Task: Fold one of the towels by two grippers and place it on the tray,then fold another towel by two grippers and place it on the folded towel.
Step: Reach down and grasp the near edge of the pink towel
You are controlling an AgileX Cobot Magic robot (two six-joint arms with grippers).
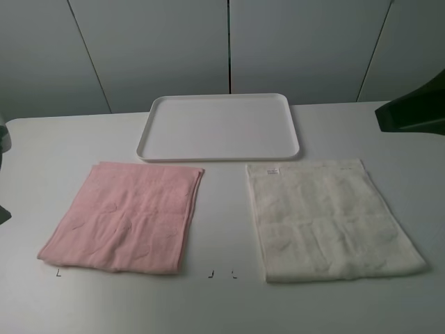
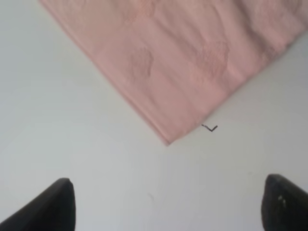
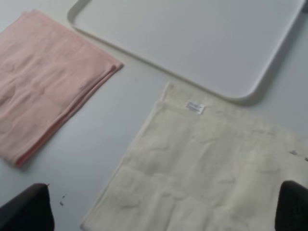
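Pink towel (image 1: 125,217): lies flat on the white table (image 1: 222,299), on the left side, in front of the tray and apart from it; faint embossed shapes show in the pile.
Cream-white towel (image 1: 327,219): spread flat on the right side, well apart from the pink one, its far edge just short of the tray's near rim.
Label (image 1: 272,170): small white tag at the cream towel's far edge, near the corner closest to the middle.
Tray (image 1: 217,154): white, shallow, rounded corners, at the back centre of the table; nothing in it.
Left gripper (image 2: 168,202): 2 black fingers (image 2: 57,204) spread wide, holding nothing, above bare table just off a corner of the pink towel (image 2: 183,62).
Right gripper (image 3: 163,207): fingers (image 3: 29,209) spread wide too, nothing between them, high above the table's right side.
Corner mark (image 2: 210,128): small dark angle on the table beside the pink towel's corner.
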